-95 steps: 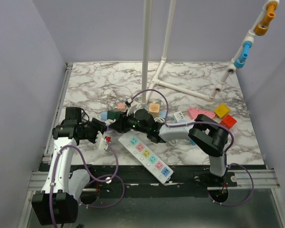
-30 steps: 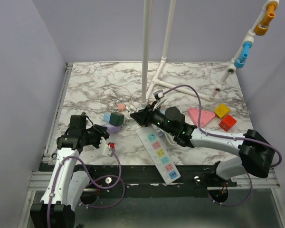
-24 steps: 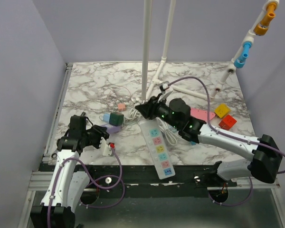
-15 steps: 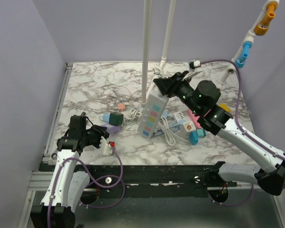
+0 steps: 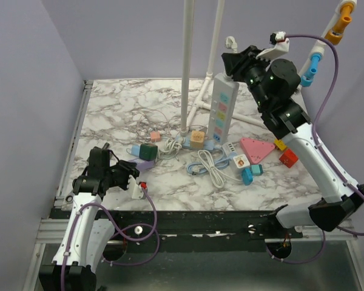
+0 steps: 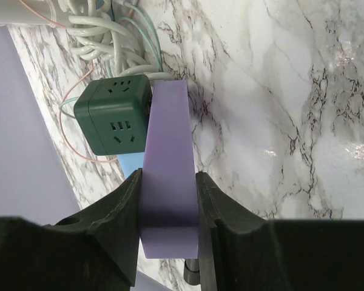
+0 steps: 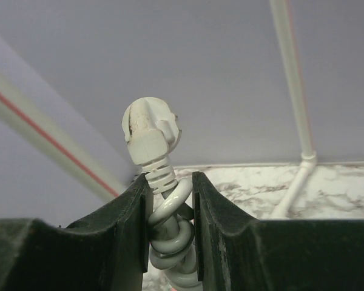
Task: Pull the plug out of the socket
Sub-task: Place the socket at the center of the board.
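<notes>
A dark green cube socket (image 5: 148,151) lies at the left of the marble table. A purple plug block (image 5: 144,164) sits against it, with a blue piece behind. My left gripper (image 5: 132,172) is shut on the purple block (image 6: 168,176), next to the green cube (image 6: 113,121). My right gripper (image 5: 235,59) is raised high at the back. It is shut on a coiled white cable (image 7: 170,212) just below a white plug (image 7: 151,130). A white power strip (image 5: 221,109) with coloured outlets hangs upright beneath it.
A white pipe frame (image 5: 186,60) stands at the back middle. A white cable bundle (image 5: 209,167), an orange cube (image 5: 197,138), a pink triangle (image 5: 256,147), red (image 5: 289,157) and yellow (image 5: 280,144) blocks lie mid-right. A small white cable bracket sits on the left gripper.
My right arm has lifted the power strip off the front of the table, up and to the back right, so it hangs upright. The left arm has stayed on the purple block.
</notes>
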